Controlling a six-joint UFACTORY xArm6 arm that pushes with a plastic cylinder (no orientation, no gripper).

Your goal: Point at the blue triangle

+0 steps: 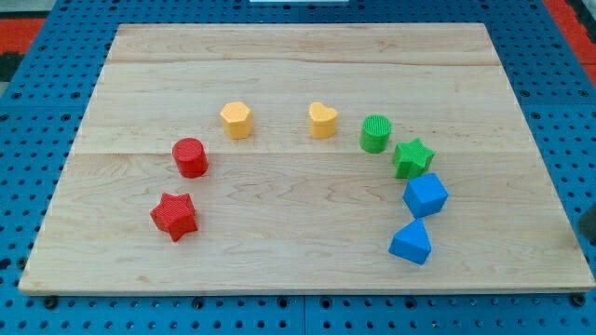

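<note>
**Blue triangle waits at the lower right of the arc; my tip is out of sight**

Blue triangle (411, 244) sits on the wooden surface (298, 65) toward the view's bottom right, the lowest block on that side of a curved row. It looks like a small, ribbed plastic piece, so I judge it light, stiff and quick to skid over the smooth wood if nudged. I have no gripper, so nothing opens or closes and nothing is held; I carry only a rod. Pointing calls for stopping just short of a face, and I judge the clear side toward the view's left or bottom the safest approach.

Just above it, close but whether touching I cannot tell, sits the blue block (425, 195), cube-like with angled faces. Above that comes the green star (413, 157), then the green cylinder (376, 133). Further along the arc to the view's left are the yellow heart (323, 120) and a yellow block (236, 119), perhaps hexagonal, then the red cylinder (190, 156) and the red star (174, 216), well apart from the target.

My tip does not show anywhere over the blocks. A dark shape is cut off at the view's right edge, too little of it to identify. The triangle's far faces are hidden, so its full form stays a guess.
</note>
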